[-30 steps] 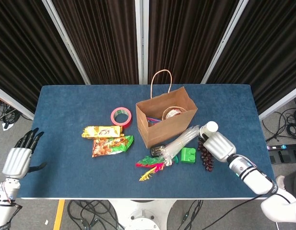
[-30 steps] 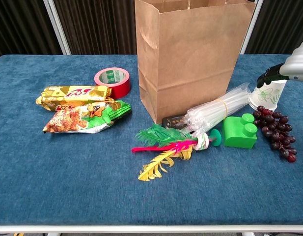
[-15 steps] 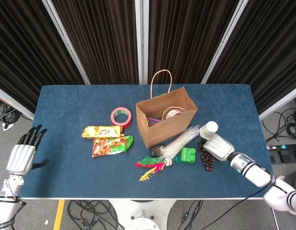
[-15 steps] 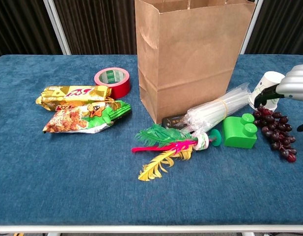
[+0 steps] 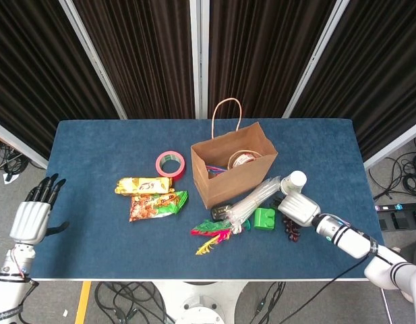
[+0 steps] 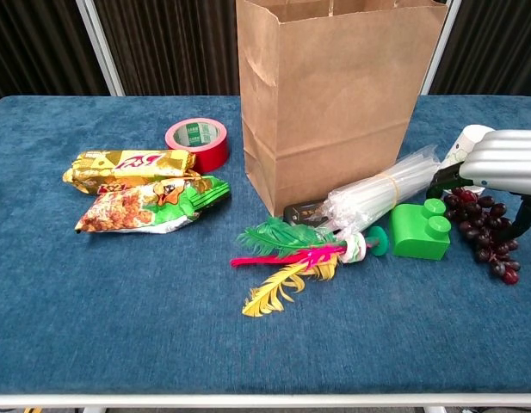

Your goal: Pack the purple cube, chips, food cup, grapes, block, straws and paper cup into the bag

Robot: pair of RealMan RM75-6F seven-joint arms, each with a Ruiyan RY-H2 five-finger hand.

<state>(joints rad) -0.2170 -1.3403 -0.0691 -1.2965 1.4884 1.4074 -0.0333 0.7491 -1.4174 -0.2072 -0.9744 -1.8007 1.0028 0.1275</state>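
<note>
The brown paper bag (image 5: 243, 177) (image 6: 334, 103) stands open mid-table with a round food cup (image 5: 243, 160) inside. Two chips packets (image 5: 152, 196) (image 6: 145, 194) lie to its left. The bundle of clear straws (image 5: 253, 198) (image 6: 381, 194) leans by the bag's front, next to the green block (image 5: 264, 219) (image 6: 420, 232). The white paper cup (image 5: 293, 181) (image 6: 460, 148) stands behind the dark grapes (image 5: 291, 229) (image 6: 484, 231). My right hand (image 5: 299, 208) (image 6: 504, 163) hovers over the grapes, fingers stretched toward the block, thumb hanging down, holding nothing. My left hand (image 5: 32, 217) is open beyond the table's left edge.
A red tape roll (image 5: 170, 164) (image 6: 198, 140) lies left of the bag. Coloured feathers (image 5: 214, 234) (image 6: 287, 258) and a small dark object (image 6: 304, 212) lie in front of the straws. Dark curtains stand behind the blue table (image 5: 93, 145).
My right hand has dropped and slid left from beside the paper cup to just above the grapes. The left hand has barely shifted.
</note>
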